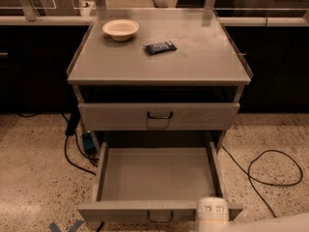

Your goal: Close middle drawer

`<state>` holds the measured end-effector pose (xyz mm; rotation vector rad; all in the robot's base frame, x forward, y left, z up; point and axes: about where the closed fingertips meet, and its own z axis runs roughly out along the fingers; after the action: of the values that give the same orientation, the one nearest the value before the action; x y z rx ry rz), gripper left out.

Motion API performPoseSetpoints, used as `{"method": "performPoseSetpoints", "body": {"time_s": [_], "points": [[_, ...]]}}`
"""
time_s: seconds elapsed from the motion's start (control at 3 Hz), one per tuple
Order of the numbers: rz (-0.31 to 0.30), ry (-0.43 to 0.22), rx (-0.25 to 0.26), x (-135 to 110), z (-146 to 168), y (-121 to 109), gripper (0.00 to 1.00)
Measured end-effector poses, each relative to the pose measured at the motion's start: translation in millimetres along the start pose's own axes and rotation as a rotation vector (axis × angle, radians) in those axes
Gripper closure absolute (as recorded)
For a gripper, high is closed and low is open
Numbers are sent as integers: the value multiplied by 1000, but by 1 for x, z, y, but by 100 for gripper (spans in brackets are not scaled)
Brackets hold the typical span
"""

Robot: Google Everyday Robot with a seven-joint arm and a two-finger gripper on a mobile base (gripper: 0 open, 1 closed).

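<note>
The middle drawer (pixel 157 178) is a wide grey metal box, pulled far out of the cabinet and empty. Its low front panel (pixel 120 211) carries a small dark loop handle (pixel 160 218) at centre, near the bottom edge of the view. My gripper (pixel 212 214) shows only as a white rounded end at the bottom right, right at the drawer's front panel, to the right of the handle. The arm behind it runs off to the lower right.
The drawer above (pixel 159 116) with a dark handle is nearly shut. On the cabinet top (pixel 203 62) are a cream bowl (pixel 120 29) and a dark blue packet (pixel 160 47). Black cables (pixel 270 170) lie on the speckled floor on both sides. Dark counters stand behind.
</note>
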<state>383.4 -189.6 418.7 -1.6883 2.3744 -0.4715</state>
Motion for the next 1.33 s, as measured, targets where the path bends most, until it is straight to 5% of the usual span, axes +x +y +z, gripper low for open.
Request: {"method": "performPoseSetpoints", "body": {"time_s": [0.33, 0.67, 1.0, 1.33], "points": [[36, 46, 168, -4, 1, -5, 100], [57, 32, 296, 19, -6, -83, 100], [19, -42, 268, 1, -3, -83, 100], [23, -42, 267, 1, -3, -82, 100]]}}
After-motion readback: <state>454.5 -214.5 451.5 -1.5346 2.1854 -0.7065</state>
